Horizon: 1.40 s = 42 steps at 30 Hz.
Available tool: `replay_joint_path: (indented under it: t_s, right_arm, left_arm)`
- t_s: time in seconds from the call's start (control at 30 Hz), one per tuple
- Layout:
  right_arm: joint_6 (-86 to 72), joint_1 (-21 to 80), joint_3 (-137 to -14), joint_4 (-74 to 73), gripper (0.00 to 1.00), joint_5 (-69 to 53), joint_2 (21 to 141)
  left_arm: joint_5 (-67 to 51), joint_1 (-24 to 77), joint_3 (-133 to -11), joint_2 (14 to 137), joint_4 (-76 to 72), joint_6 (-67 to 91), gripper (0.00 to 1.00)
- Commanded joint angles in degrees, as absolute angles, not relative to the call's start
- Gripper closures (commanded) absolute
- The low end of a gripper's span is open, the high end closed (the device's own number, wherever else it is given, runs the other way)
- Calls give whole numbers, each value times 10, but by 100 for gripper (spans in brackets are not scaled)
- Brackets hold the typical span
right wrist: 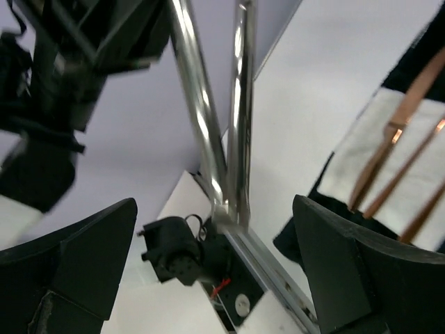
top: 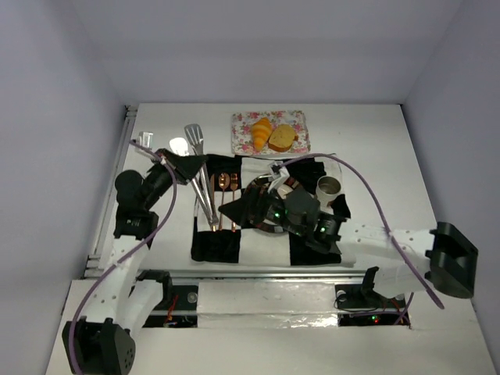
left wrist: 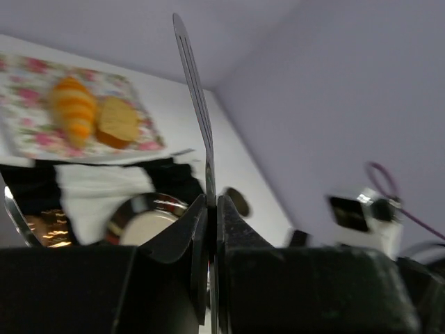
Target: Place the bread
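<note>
Both pieces of bread sit side by side, touching, on the floral tray [top: 301, 117] at the far side of the tabletop [top: 367, 141]: one orange-yellow croissant [top: 262, 133] on the left and one thick slice of bread [top: 282, 138] on the right. That makes two pieces, both well apart from either arm.

The left end effector [left wrist: 212, 202] is clamped on the silver tongs [top: 201, 183]. In its wrist view the fingers are pressed together on a thin metal blade that rises toward the tray. The right end effector [right wrist: 214, 209] is spread wide, holding nothing, with the hinged end of the tongs showing between its fingers. We cannot tell from here whether it touches them.

We judge both pieces to be light and soft, the croissant more so. Its ridged shell would likely crush or flake under a hard squeeze, so we would take it across the thick middle with gentle pressure. The slice looks firmer, and its darker crust edges are the better hold, pinched flat face to flat face.

We also count one pair of tongs, one tray, one cup [top: 329, 187] and what look like three copper utensils [top: 223, 191] on a checked cloth [top: 215, 242]. A plate lies mostly hidden beneath the right arm.
</note>
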State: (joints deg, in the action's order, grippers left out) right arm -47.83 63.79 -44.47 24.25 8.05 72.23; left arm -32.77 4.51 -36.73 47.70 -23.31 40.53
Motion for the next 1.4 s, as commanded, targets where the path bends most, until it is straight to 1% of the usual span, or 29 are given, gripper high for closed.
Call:
replay_joint_path:
  t_s: [0.0,0.03,0.2,0.23,0.4,0.43,0.57,0.7,0.87,0.93,1.03,1.07,1.13,1.17,1.23,1.3,1.33,1.37]
  right_arm:
    - [-487,637,-494,352,0,56,772]
    - [-489,637,-504,350,0,49,800]
    - [-495,637,-547,338,0,47,859]
    - [-496,637,-548,350,0,33,866]
    - [-513,637,-554,414,0,-35,908]
    - [-520,637,-551,449,0,-44,914]
    - [-557,637,-534,531,6,-82,937]
    - [-590,637,-513,582,12,-111,946]
    - [-620,637,-466,664,14,-111,938]
    - [-623,637,-458,669,15,-112,934]
    - [-619,637,-459,655,21,-103,930]
    - [-617,637,-460,643,24,-98,928]
    - [-612,637,-461,634,25,-91,925]
    - [-612,637,-460,628,29,-84,924]
    - [-606,637,-461,614,33,-77,916]
    - [-594,637,-468,571,36,-65,907]
    - [-590,637,-470,557,38,-61,897]
    - [-586,637,-470,529,40,-52,890]
  left_arm:
    - [-454,47,-304,434,-478,601,100]
    - [-460,47,-296,429,-528,619,100]
    - [-486,47,-241,411,-660,716,100]
    - [-488,47,-234,411,-706,746,100]
    - [-506,52,-193,429,-833,822,100]
    - [-506,52,-187,434,-883,837,100]
    - [-512,52,-181,453,-968,894,100]
    - [-519,52,-195,445,-960,887,100]
    - [-522,52,-212,439,-961,887,100]
    - [-522,52,-216,438,-958,885,100]
    - [-523,52,-216,439,-957,886,100]
    - [-526,52,-214,439,-957,887,100]
    - [-528,52,-209,437,-949,885,100]
    - [-533,52,-209,433,-941,876,100]
    - [-537,52,-209,427,-906,862,100]
    - [-541,52,-213,411,-870,827,93]
    - [-541,52,-214,405,-832,816,79]
    - [-547,52,-217,396,-813,803,69]
